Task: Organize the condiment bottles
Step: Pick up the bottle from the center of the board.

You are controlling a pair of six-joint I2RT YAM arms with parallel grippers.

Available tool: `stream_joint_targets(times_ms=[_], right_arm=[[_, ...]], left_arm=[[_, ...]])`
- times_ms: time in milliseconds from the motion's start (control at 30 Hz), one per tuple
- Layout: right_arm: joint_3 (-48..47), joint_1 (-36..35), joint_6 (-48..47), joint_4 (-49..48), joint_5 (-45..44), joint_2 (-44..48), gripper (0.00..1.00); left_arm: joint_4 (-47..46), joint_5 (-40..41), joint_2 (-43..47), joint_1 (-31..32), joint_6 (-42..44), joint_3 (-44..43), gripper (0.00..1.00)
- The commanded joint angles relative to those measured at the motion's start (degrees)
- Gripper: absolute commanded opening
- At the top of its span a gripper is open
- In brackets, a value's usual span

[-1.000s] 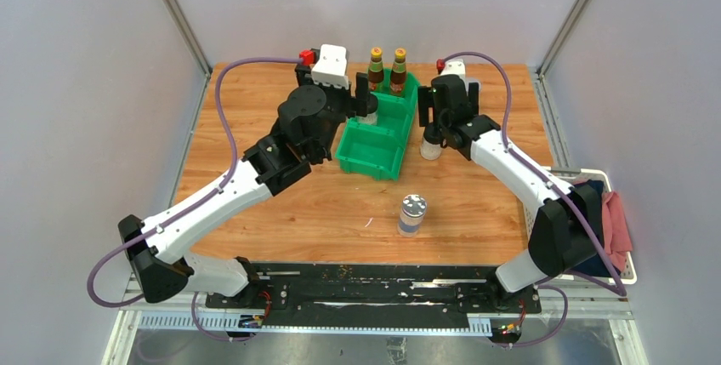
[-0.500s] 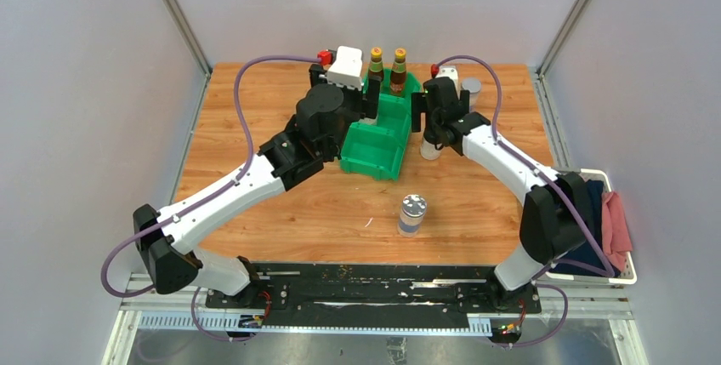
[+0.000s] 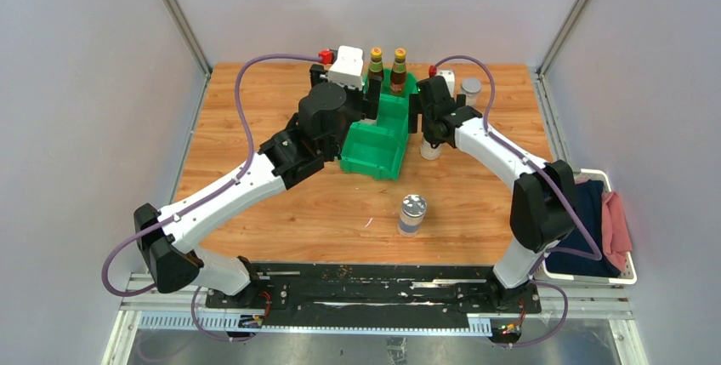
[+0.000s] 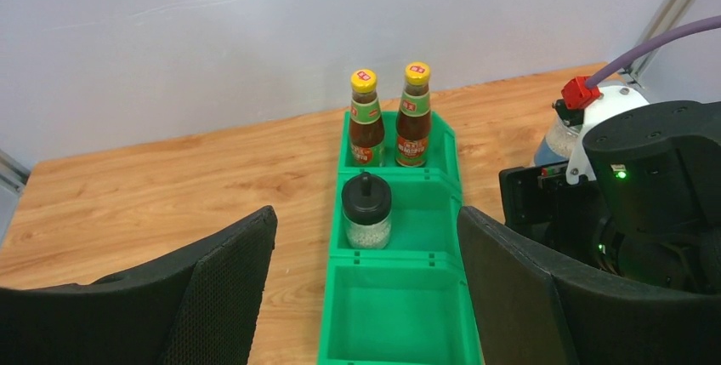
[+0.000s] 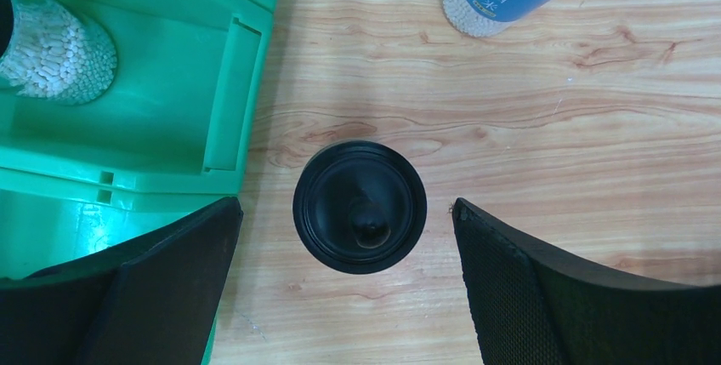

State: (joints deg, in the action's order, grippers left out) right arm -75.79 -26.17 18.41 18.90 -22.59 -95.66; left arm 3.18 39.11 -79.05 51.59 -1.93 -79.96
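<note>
The right jaws are spread wide over a black-capped shaker (image 5: 360, 208) standing on the counter (image 5: 553, 127), just beside the green bin (image 5: 238, 67), with room on both sides. The left jaws are spread too, empty.

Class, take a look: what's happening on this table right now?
Two robot arms are sorting small bottles into a green bin. Two brown sauce bottles stand in its far section and one black-capped shaker in the middle one. The right gripper hangs open over a second shaker on the table beside the bin. The left gripper is open, holding nothing. Two silver-lidded jars stand outside.
</note>
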Motion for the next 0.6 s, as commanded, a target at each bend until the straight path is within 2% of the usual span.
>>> stream_joint_targets(times_ms=[0, 367, 567], right_arm=[[-2.31, -0.90, 2.68, 3.05, -1.65, -1.68, 0.98], [-2.28, -0.51, 3.08, 3.25, -2.84, -3.30, 0.98], [-2.16, 0.28, 4.42, 3.21, -2.14, -3.68, 0.94]], left_arm=[[0.42, 1.34, -0.29, 0.70, -1.05, -1.11, 0.84], [0.38, 1.23, -0.15, 0.70, -1.49, -0.19, 0.84], [0.48, 1.20, -0.23, 0.70, -1.66, 0.10, 0.84]])
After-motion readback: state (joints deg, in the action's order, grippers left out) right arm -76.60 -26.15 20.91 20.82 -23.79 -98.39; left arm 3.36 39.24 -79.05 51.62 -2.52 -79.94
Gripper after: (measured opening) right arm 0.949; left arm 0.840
